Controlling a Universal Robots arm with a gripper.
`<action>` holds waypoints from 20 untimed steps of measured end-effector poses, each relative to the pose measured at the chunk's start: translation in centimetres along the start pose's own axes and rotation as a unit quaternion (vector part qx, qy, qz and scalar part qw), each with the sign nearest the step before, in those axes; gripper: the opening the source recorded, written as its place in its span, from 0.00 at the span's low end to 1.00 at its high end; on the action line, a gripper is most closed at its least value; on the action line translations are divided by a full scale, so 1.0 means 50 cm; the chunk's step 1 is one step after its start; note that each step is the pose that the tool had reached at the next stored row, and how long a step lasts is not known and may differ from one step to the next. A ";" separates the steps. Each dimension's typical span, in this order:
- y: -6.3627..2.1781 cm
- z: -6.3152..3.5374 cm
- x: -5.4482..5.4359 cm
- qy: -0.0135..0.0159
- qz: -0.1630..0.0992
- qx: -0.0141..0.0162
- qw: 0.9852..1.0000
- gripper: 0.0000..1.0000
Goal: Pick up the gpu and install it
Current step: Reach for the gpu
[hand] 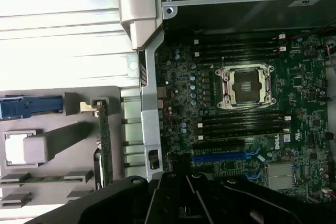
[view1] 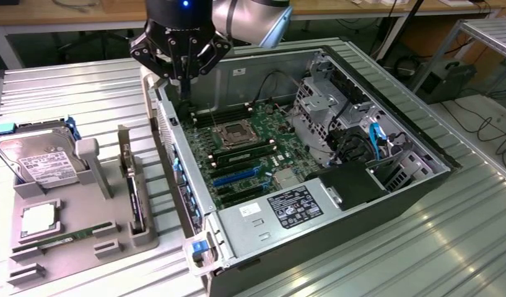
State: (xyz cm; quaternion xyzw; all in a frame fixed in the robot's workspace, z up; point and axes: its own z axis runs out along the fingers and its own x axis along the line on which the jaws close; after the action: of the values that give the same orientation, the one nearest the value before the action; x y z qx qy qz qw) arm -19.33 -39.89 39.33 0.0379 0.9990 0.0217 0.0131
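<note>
1. exterior view: our gripper [view1: 185, 86] hangs over the far left corner of the open computer case [view1: 261, 68], fingers pressed together with nothing between them that we can see. the gpu [view1: 135, 201] stands on edge in a slot of the grey tray [view1: 112, 247], outside the case, towards the exterior view's left and nearer than the gripper. its long axis runs near to far, roughly along the case's left wall.
2. wrist view: the gripper [hand: 181, 198] looks down on the motherboard [hand: 236, 124]. the gpu [hand: 104, 145] sits in the tray [hand: 73, 103] across the case wall [hand: 149, 103], well apart from the fingers.
</note>
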 end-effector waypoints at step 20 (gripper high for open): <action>-0.002 -0.001 0.026 0.000 0.000 0.000 1.000 0.11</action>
State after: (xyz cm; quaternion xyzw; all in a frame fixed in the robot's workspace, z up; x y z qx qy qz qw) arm -20.65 -39.89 39.33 0.0379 0.9990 0.0217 0.0131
